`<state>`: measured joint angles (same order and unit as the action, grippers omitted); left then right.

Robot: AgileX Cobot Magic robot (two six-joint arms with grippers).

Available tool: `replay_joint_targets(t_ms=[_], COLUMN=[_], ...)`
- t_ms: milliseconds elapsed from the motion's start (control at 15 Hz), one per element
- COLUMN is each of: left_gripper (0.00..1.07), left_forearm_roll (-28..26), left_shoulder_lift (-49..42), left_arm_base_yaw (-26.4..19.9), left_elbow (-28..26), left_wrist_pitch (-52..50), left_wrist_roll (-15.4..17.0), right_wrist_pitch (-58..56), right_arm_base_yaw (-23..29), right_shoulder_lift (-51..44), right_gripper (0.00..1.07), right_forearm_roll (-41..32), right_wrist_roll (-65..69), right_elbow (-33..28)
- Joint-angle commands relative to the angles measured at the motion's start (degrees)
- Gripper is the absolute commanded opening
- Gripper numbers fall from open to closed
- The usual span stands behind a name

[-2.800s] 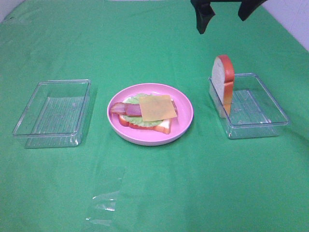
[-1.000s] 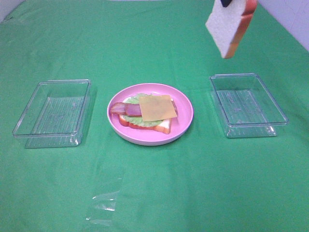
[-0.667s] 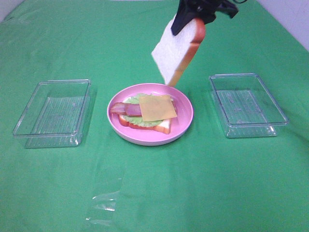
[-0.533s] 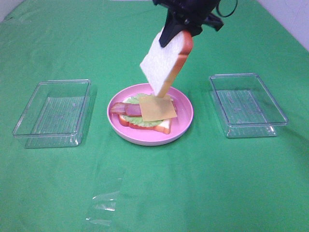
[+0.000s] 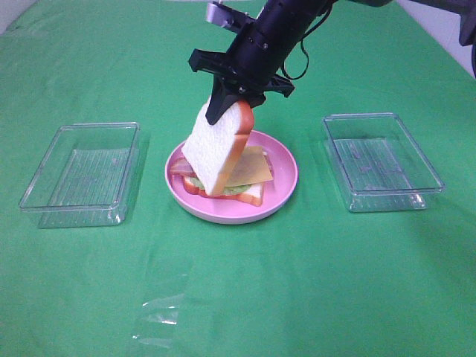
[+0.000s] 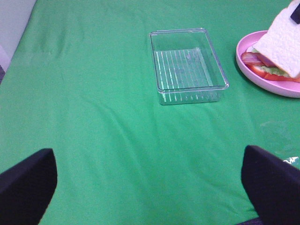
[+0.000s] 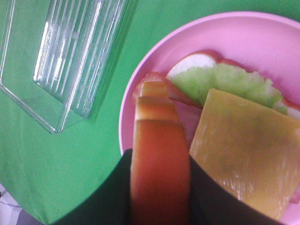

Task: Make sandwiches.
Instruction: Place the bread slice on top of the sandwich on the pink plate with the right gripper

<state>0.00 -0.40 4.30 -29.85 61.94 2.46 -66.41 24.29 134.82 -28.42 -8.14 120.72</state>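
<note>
Right gripper (image 5: pixel 229 99) was clamped on the top crust edge of a bread slice (image 5: pixel 216 149), its two fingers pressing the orange crust from either side, as the right wrist view showed. The slice hung tilted over the pink plate (image 5: pixel 286 182), its lower corner down at the near left part of the stack (image 5: pixel 249 178); contact could not be confirmed. The stack lay flat on the plate: bottom bread, a red slice, lettuce (image 7: pixel 220 82), bacon (image 6: pixel 251 58) and, uppermost, the cheese (image 7: pixel 243 154).

Left gripper (image 6: pixel 150 187) rested well apart from the plate, its fingers spread wide and holding nothing. Two clear trays (image 5: pixel 82 167) flanked the plate, both empty.

The step in hand was judged to be capping the stack. To do it well, the slice needed to be levelled from its steep tilt until its face lay parallel to the cheese, and shifted toward the stack's centre so that the crust outlines matched. Release was best made only once the slice rested flat; letting go while tilted risked it toppling onto the plate rim or dragging the cheese off the bacon.
</note>
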Motion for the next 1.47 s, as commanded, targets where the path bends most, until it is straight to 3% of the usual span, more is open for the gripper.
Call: replay_joint_targets(t_ms=[67, 267, 1133, 1200, 1267, 1467], left_gripper=[1.00, 1.00, 1.00, 1.00, 1.00, 1.00], left_forearm_roll=[-0.34, -0.34, -0.34, -0.34, -0.34, -0.34], left_shoulder_lift=[-0.74, -0.74, -0.74, -0.74, -0.74, -0.74], left_arm_base_yaw=[0.00, 0.00, 0.00, 0.00, 0.00, 0.00], left_elbow=[0.11, 0.11, 0.11, 0.11, 0.11, 0.11], left_wrist_pitch=[-0.29, -0.29, -0.29, -0.29, -0.29, -0.29], left_wrist_roll=[0.11, 0.11, 0.11, 0.11, 0.11, 0.11], right_wrist_pitch=[2.12, 2.64, 2.75, 2.75, 2.75, 1.49], right_arm_base_yaw=[-0.23, -0.23, -0.23, -0.23, -0.23, -0.23], right_shoulder_lift=[0.17, 0.17, 3.61, 3.90, 3.72, 1.72], right_gripper=[0.12, 0.12, 0.17, 0.23, 0.37, 0.90], right_forearm_roll=[-0.69, 1.89, 0.63, 1.72, 3.61, 15.81], right_wrist_roll=[-0.63, 0.57, 0.86, 0.86, 0.86, 0.69], right_elbow=[-0.06, -0.06, -0.06, -0.06, -0.06, 0.17])
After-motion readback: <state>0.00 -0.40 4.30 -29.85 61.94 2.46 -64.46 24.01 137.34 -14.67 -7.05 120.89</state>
